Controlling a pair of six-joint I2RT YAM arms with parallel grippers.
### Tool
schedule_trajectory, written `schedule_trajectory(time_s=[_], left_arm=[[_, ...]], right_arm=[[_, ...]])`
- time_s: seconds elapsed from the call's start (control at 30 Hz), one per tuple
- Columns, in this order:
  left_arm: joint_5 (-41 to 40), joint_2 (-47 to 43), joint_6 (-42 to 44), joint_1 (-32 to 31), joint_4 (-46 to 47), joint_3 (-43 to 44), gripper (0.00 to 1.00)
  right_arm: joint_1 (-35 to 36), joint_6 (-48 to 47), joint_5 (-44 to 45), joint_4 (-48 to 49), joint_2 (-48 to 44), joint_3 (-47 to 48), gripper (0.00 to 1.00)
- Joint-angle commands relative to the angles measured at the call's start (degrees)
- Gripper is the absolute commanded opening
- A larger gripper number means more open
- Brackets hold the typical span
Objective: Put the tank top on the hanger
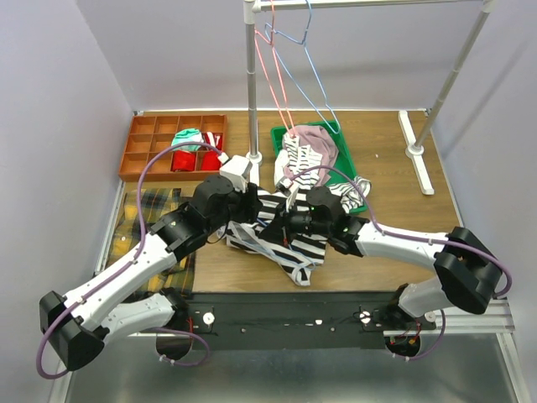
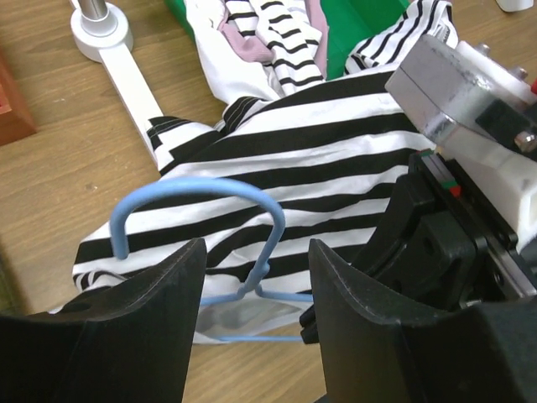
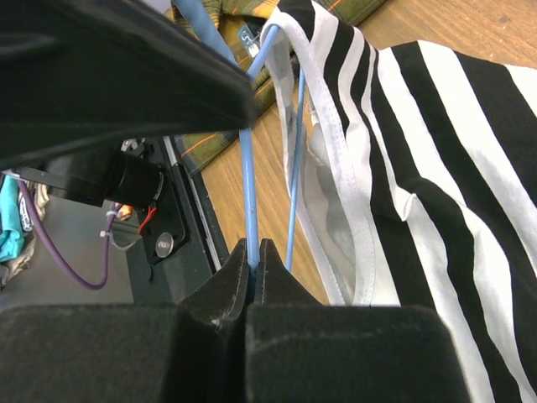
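Two arms [image 1: 126,281] [image 1: 403,245], one tank top [image 1: 292,250], clamped hanger [image 2: 197,184]

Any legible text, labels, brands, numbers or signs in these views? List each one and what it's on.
None can be read.
Plaid cloth: small pale mark in the right wrist view, too blurred to read.
Tank top and hanger: no print or label visible.

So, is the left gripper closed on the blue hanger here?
No: the left gripper shows jaws wide apart in its wrist view, with the thin neck of the hanger lying loose between them.
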Motion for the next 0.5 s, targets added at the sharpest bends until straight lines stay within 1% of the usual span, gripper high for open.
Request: schedule_trajectory(time_s=[0.0, 0.07, 0.1, 0.13, 0.2, 0.23, 0.33, 0.43, 0.47], left_arm=[[-0.7, 2.6, -1.5, -0.5, 8.1, -1.4, 0.61], [-1.0, 4.2, -1.8, -0.5, 8.4, -1.1, 0.60], [-1.2, 5.4, -2.1, -0.6, 8.2, -0.9, 0.57], [-2.2, 5.5, -2.1, -0.8, 8.3, -0.9, 0.48], [-3.6, 5.5, -2.1, -1.1, 8.1, -1.2, 0.35], [-5.0, 5.4, -2.0, -1.0, 7.7, -1.1, 0.19], [-6.2, 5.3, -1.1, -1.1, 6.2, -0.7, 0.00], [-7.3, 5.4, -0.4, -1.5, 4.7, 0.1, 0.00], [-8.2, 5.5, 0.3, -1.6, 3.9, 0.5, 0.00]], right_arm=[[0.6, 0.1, 1.5, 2.2, 1.6, 1.4, 0.01], [0.7, 0.3, 1.7, 2.0, 1.8, 1.5, 0.01], [0.7, 0.3, 1.9, 1.7, 1.8, 1.5, 0.01], [0.7, 0.1, 2.2, 1.4, 1.7, 1.6, 0.01], [0.7, -0.1, 3.3, 0.1, 1.4, 1.7, 0.01], [0.7, -0.5, 3.7, -0.4, 1.1, 1.8, 0.01], [0.7, -0.6, 5.4, -2.1, 0.4, 2.3, 0.01], [0.6, -0.4, 7.1, -4.8, 0.4, 3.4, 0.01], [0.7, -0.3, 7.9, -5.8, 0.4, 3.9, 0.07]])
